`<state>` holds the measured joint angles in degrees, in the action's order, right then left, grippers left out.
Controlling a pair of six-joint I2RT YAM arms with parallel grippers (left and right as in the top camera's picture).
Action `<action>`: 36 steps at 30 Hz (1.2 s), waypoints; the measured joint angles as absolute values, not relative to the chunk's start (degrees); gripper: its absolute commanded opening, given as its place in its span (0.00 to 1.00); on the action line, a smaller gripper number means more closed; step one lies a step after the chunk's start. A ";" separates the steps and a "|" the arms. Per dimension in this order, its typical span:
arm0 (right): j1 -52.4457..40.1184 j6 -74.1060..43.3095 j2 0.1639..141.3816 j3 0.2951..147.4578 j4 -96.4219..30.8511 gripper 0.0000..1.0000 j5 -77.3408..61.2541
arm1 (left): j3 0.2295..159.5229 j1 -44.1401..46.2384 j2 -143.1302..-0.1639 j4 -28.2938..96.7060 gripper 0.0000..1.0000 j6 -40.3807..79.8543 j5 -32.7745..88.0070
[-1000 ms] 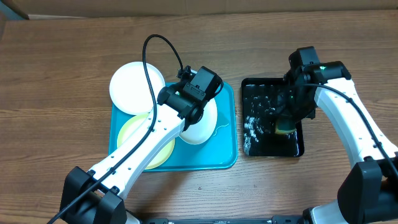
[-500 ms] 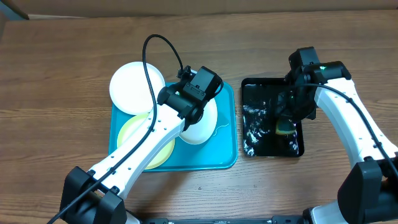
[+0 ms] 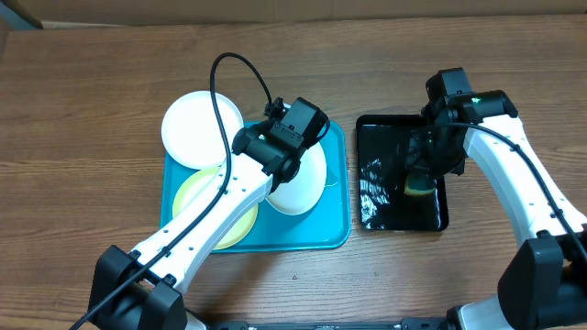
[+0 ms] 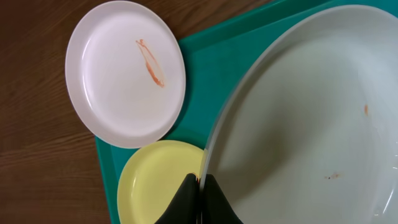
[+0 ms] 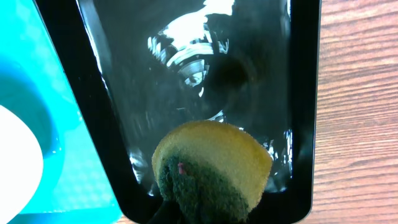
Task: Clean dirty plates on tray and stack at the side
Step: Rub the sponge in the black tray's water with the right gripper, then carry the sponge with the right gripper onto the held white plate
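My left gripper (image 4: 199,193) is shut on the rim of a white plate (image 4: 305,124), held tilted over the light-blue tray (image 3: 335,197); the plate (image 3: 298,183) has small brownish specks. A pale yellow-green plate (image 3: 206,206) lies in the tray under my left arm. A second white plate (image 3: 193,128) with a brownish smear (image 4: 151,62) lies across the tray's far-left corner, partly on the table. My right gripper (image 5: 205,205) is shut on a yellow and green sponge (image 5: 214,165) just above the black tray (image 3: 390,197).
The glossy black tray holds water that glints. It stands right of the light-blue tray with a narrow gap between them. Bare wood table lies around both trays. A cable loops over my left arm (image 3: 220,82).
The held white plate has tipped slightly toward the right. The water in the black tray has shifted and the sponge has stayed nearly still with the right gripper.
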<state>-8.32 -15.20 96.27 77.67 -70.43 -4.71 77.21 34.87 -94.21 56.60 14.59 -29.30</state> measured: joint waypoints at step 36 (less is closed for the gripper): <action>-8.01 -4.67 96.27 77.38 -69.36 0.04 -28.47 | 77.21 33.32 -94.21 55.70 0.04 13.30 -19.00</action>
